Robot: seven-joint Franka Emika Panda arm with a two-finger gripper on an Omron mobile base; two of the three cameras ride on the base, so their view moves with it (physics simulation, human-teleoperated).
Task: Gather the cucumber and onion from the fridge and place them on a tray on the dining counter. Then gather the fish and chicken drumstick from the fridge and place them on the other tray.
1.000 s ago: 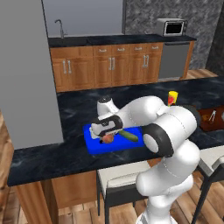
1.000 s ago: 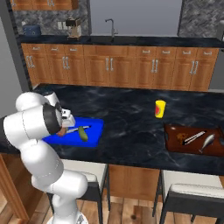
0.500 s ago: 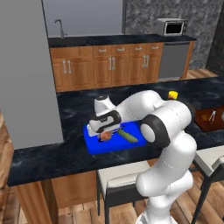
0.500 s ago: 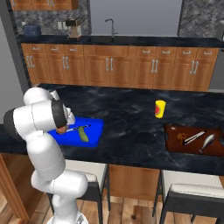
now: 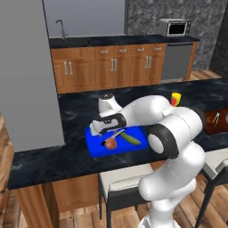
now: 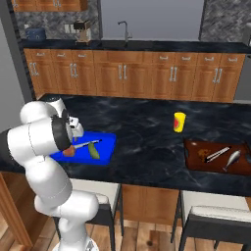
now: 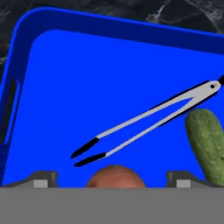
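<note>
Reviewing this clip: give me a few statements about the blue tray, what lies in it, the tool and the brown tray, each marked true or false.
1. The onion lies in the blue tray. True.
2. The cucumber is on the bare dining counter, outside any tray. False: it lies in the blue tray, beside the onion.
3. A pair of silver tongs lies in the blue tray. True.
4. The tool is clamped on the onion. False: its fingers stand wide apart on either side of the onion, not touching it.
5. The brown tray sits right against the blue tray. False: it is far along the counter, past the yellow cup.
</note>
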